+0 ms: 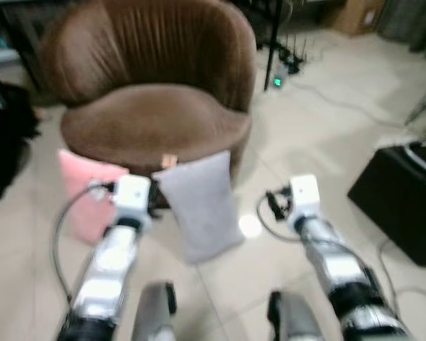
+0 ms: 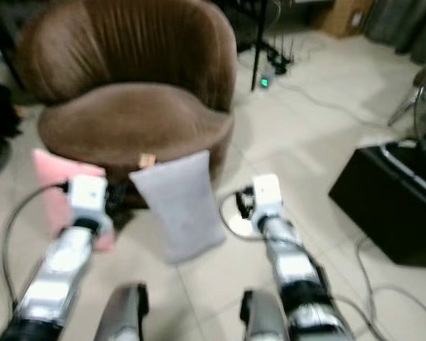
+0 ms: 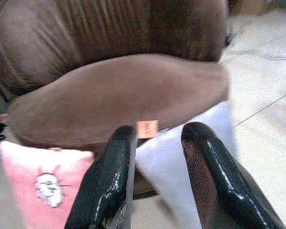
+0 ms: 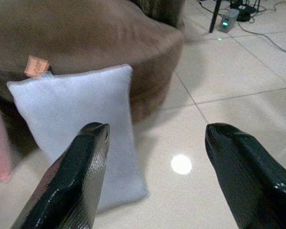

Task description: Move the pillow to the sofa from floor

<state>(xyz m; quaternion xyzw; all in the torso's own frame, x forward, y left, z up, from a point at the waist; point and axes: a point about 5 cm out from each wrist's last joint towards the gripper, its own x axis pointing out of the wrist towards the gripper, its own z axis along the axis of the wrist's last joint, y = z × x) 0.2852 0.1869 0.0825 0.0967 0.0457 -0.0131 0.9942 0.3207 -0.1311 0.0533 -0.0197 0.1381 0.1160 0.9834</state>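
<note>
A pale grey pillow (image 1: 202,206) stands on the tiled floor, leaning against the front of a round brown sofa chair (image 1: 156,121). A small orange tag (image 3: 147,128) sits at its top corner. My left gripper (image 3: 157,136) is open, held above and short of the pillow, with nothing between its fingers. My right gripper (image 4: 157,131) is wide open, high over the floor to the right of the grey pillow (image 4: 81,119) and apart from it.
A pink pillow (image 1: 82,185) leans on the chair's front to the left of the grey one. A black box (image 1: 401,206) stands on the floor at right. Cables and a power strip (image 1: 277,82) lie behind the chair. Something dark (image 1: 3,142) is at far left.
</note>
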